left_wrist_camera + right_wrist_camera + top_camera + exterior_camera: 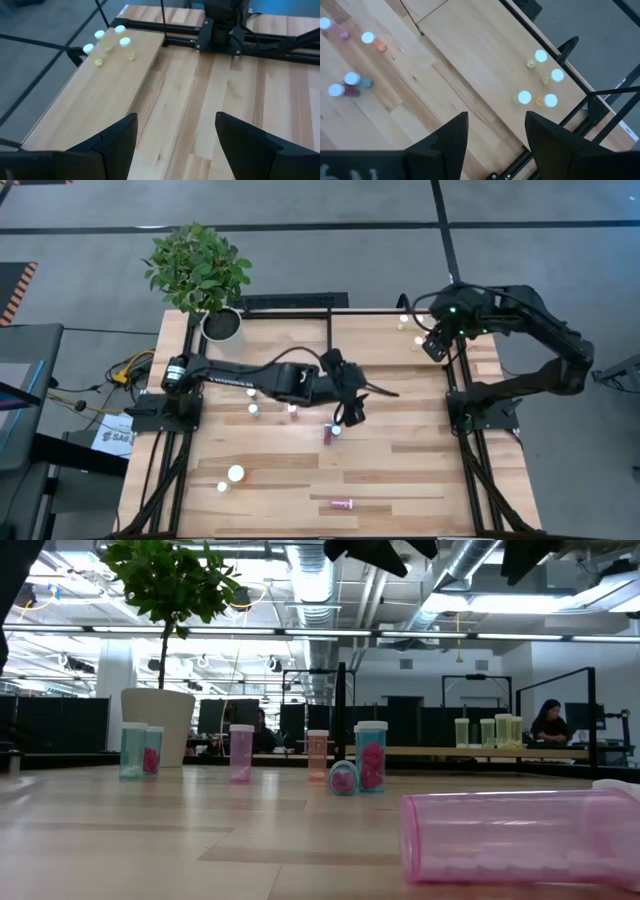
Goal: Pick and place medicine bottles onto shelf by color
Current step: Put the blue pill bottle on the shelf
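Observation:
Several yellow medicine bottles [540,56] with white caps stand upright in a cluster at the right end of the shelf [380,340]. More bottles stand on the tabletop: a pink one [241,752], an orange one [317,753] and a magenta one [371,755]. A pink bottle [520,835] lies on its side near the front edge. My left gripper [360,402] hovers open over the table's middle with nothing between its fingers. My right gripper [436,347] hangs open above the shelf's right end, beside the yellow bottles and clear of them.
A potted plant [200,270] in a white pot stands at the far left corner. Two more bottles [230,478] stand near the front left. The right arm's base [220,20] rises at the table's right edge. Planks with bottles on them lie between the shelf and the front edge.

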`<state>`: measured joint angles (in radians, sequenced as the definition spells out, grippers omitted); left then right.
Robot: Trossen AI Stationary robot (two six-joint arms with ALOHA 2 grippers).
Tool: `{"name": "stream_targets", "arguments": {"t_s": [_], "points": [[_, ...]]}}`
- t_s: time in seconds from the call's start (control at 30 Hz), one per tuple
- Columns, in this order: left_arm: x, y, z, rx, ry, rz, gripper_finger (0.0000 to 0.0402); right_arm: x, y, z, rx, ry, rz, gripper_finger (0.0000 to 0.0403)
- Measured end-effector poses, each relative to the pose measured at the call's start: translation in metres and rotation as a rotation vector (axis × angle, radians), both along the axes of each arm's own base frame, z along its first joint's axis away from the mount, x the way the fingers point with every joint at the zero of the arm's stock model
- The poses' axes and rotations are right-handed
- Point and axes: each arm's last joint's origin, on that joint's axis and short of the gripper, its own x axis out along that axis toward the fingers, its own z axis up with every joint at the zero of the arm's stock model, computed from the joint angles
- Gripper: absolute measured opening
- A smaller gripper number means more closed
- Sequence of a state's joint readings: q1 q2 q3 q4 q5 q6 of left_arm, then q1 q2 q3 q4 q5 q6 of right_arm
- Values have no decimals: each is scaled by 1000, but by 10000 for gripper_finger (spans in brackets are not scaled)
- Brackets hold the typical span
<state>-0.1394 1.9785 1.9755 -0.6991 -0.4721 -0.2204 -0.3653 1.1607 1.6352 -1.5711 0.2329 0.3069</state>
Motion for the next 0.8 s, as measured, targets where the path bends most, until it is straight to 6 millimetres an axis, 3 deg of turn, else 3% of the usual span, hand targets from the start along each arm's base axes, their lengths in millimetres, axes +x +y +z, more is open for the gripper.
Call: {"name": "stream_targets", "arguments": {"t_s": [0.47,0.8], "points": [[-4,-26,1,56,-2,-18,256,-9,3,3,16,-55,-64,216],[-9,-40,-1,71,24,-45,256,-7,7,3,151,-132,-151,216]]}}
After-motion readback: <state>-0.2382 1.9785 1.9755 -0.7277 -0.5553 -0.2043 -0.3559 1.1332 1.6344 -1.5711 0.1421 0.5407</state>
